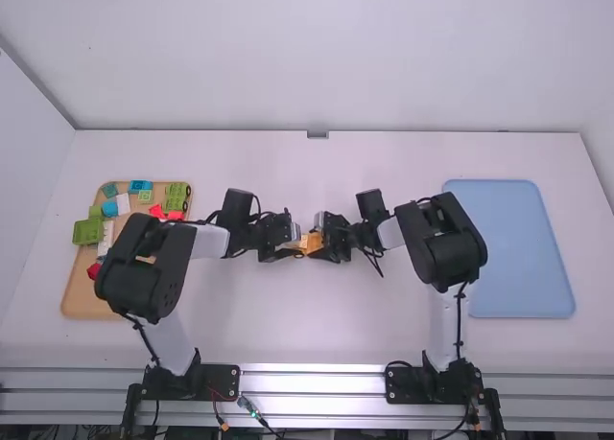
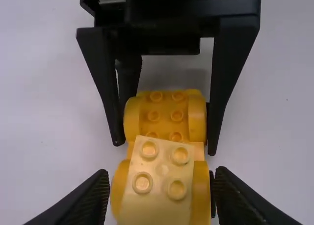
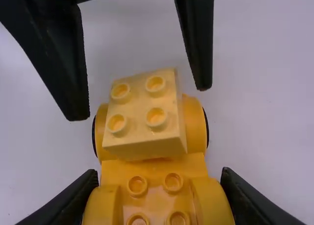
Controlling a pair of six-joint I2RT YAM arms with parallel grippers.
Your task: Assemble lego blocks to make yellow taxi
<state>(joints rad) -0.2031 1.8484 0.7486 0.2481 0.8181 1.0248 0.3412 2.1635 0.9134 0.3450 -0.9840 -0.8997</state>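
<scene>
Between the grippers at mid-table lies the yellow car (image 1: 310, 242). In the high view, my left gripper (image 1: 295, 245) is at its left end and my right gripper (image 1: 323, 244) at its right end. The left wrist view has a pale yellow block (image 2: 158, 178) on top of the car's near part, slightly askew in the right wrist view. My left gripper (image 2: 162, 174) stands open, its fingers spread around that end with gaps at the sides. My right gripper (image 3: 159, 176) is shut on the studded orange-yellow body (image 3: 154, 186), fingers against its rounded sides.
At the far left, a tan tray (image 1: 88, 301) holds loose blocks, among them a green piece (image 1: 87, 232), a blue block (image 1: 140, 186) and red pieces; the left arm partly covers it. A light blue tray (image 1: 508, 248) lies on the right, beside the right arm.
</scene>
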